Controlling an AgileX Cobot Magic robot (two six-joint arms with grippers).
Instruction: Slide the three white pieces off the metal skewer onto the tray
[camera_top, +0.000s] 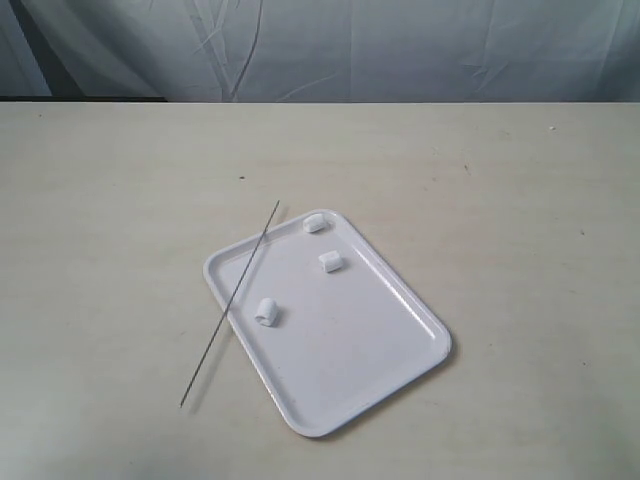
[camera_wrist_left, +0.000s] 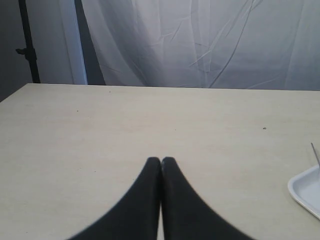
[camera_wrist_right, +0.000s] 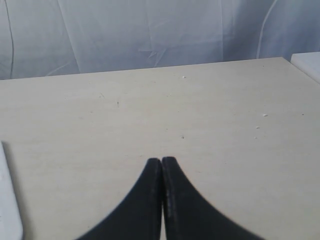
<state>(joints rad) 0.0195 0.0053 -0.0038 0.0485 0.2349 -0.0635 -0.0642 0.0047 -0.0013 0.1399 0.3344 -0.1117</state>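
The white tray (camera_top: 380, 350) lies at the middle of the table. Three white pieces lie loose on it: one (camera_top: 316, 222) at the far corner, one (camera_top: 331, 262) a little nearer, one (camera_top: 266, 312) by the left rim. The thin metal skewer (camera_top: 232, 298) rests bare across the tray's left rim, its near end on the table. Neither arm shows in the exterior view. My left gripper (camera_wrist_left: 161, 160) is shut and empty over bare table, with the tray's corner (camera_wrist_left: 306, 189) and the skewer tip (camera_wrist_left: 315, 153) at that view's edge. My right gripper (camera_wrist_right: 161, 159) is shut and empty too, the tray's rim (camera_wrist_right: 9, 200) off to its side.
The pale table (camera_top: 120, 200) runs wide on all sides of the tray. A grey wrinkled curtain (camera_top: 350, 45) hangs behind its far edge. A dark stand (camera_wrist_left: 27, 45) is beyond one table corner in the left wrist view. A white object (camera_wrist_right: 309, 62) sits at the table's far corner in the right wrist view.
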